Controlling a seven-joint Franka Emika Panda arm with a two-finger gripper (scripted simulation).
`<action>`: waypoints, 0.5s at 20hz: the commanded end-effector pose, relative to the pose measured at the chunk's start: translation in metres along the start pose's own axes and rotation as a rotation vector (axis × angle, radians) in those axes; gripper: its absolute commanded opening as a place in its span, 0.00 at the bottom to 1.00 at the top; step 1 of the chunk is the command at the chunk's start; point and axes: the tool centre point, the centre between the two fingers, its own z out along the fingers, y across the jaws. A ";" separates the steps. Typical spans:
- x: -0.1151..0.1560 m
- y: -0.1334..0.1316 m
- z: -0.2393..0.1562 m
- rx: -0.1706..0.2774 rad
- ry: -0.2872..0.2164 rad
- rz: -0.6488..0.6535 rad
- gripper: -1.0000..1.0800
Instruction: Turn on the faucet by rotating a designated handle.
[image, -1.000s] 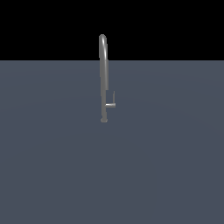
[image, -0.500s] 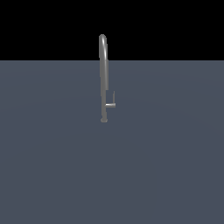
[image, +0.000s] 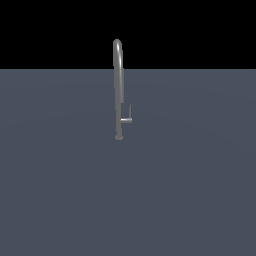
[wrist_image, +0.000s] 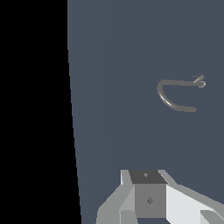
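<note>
Small L-shaped grey metal handle juts from the tall grey gooseneck faucet pipe on the exterior view's right, standing on the flat slate-grey surface. Nothing between it and the white-grey gripper. Faucet well apart from the fingers; finger spread can't be told.

Open grey floor on every side of the faucet, with nothing else standing on it in the exterior view. Only obstruction near the pipe: the handle, jutting toward the exterior view's right low on the stem, its thin rod rising beside the pipe with a narrow gap between. Wide clear space between the gripper and the faucet in the wrist view.
</note>
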 end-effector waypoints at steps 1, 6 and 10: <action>0.024 0.011 0.001 0.044 -0.031 0.062 0.00; 0.075 0.041 0.015 0.123 -0.106 0.202 0.00; 0.116 0.069 0.038 0.168 -0.172 0.324 0.00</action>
